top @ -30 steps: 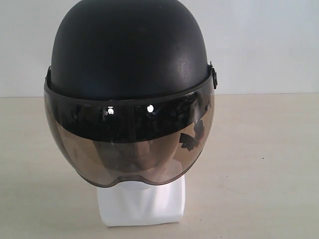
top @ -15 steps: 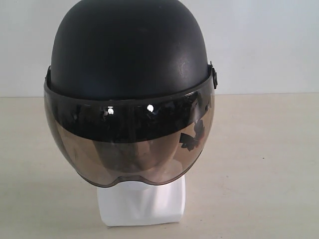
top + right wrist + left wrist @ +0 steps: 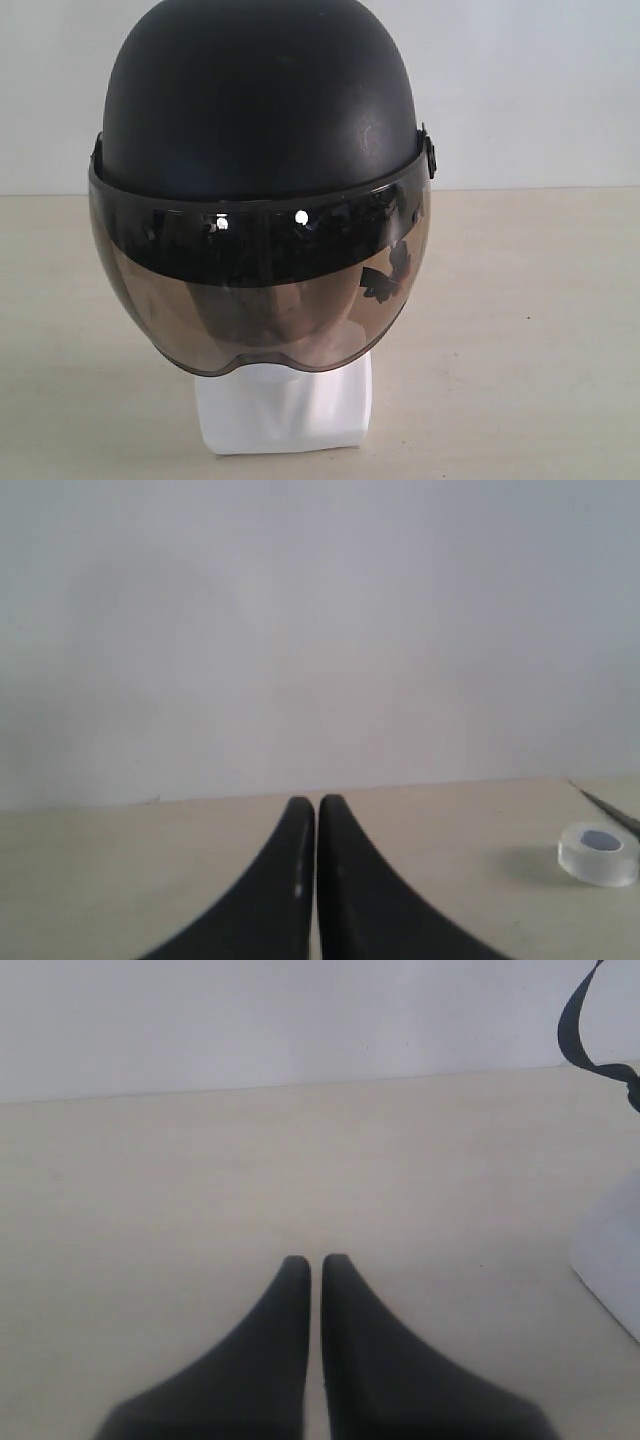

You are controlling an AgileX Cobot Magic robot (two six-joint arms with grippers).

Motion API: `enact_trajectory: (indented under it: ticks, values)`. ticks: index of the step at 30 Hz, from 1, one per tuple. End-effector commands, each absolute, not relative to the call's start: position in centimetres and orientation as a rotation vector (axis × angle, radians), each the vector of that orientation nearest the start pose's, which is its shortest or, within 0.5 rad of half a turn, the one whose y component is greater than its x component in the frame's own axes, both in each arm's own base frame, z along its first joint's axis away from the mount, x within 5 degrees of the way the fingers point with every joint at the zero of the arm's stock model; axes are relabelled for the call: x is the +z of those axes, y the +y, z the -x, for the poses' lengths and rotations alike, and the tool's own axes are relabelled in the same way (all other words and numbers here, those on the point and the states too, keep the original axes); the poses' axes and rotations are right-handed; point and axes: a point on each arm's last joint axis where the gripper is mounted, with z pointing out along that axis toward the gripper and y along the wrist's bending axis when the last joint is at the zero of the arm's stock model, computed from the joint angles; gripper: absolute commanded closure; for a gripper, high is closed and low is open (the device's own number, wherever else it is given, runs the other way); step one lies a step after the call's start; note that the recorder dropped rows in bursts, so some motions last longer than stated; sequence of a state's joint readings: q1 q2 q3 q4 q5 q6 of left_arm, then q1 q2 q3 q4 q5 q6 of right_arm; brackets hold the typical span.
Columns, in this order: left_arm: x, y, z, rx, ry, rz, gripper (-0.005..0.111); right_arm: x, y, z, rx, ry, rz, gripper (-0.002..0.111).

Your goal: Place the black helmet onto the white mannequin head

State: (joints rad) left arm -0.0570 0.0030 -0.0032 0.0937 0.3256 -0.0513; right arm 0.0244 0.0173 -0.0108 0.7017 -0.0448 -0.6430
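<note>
The worktop (image 3: pixel 540 330) is pale and broad, running back to a plain wall. On it the black helmet (image 3: pixel 260 100) sits over the white mannequin head (image 3: pixel 285 410). The shell is upright and looks level, and its tinted visor (image 3: pixel 260 290) is down across the face, so only the neck and squarish base show below the rim.

I judge the placing step done and the task all but finished.

My left hand (image 3: pixel 315 1265) is clenched on nothing, its tips together just above the worktop. The white base is near it at one side, and the helmet's black strap (image 3: pixel 580 1020) dangles above that. My right hand (image 3: pixel 316 805) is also clenched and empty, facing the wall, with no task thing before it. A small clear roll of tape (image 3: pixel 597 855) lies on the worktop off to its side.

The next move calls for little. I should keep both hands clear of the helmet so it is not nudged askew. If my left arm moves, it must avoid the strap and base. Whether the helmet is seated fully down inside, I cannot tell from here.
</note>
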Motion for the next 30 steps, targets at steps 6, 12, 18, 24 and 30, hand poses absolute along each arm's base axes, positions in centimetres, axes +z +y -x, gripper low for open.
enact_trajectory:
  ticks: [6, 12, 18, 24, 30]
  values:
    - [18.4, 0.0, -5.4, 0.009, 1.804, -0.053, 0.102, 19.7, 0.2, -5.6, 0.11, 1.693, -0.072, 0.107]
    - [18.4, 0.0, -5.4, 0.009, 1.804, -0.053, 0.102, 19.1, 0.0, -5.5, 0.068, 1.759, -0.062, 0.107]
    - [18.4, 0.0, -5.4, 0.009, 1.804, -0.053, 0.102, 18.2, 0.0, -5.4, 0.068, 1.833, -0.073, 0.107]
    - [18.4, 0.0, -5.4, 0.009, 1.804, -0.053, 0.102, 18.3, 0.0, -5.4, 0.069, 1.826, -0.073, 0.107]
    - [18.4, 0.0, -5.4, 0.009, 1.804, -0.053, 0.102, 18.3, 0.0, -5.4, 0.069, 1.826, -0.073, 0.107]
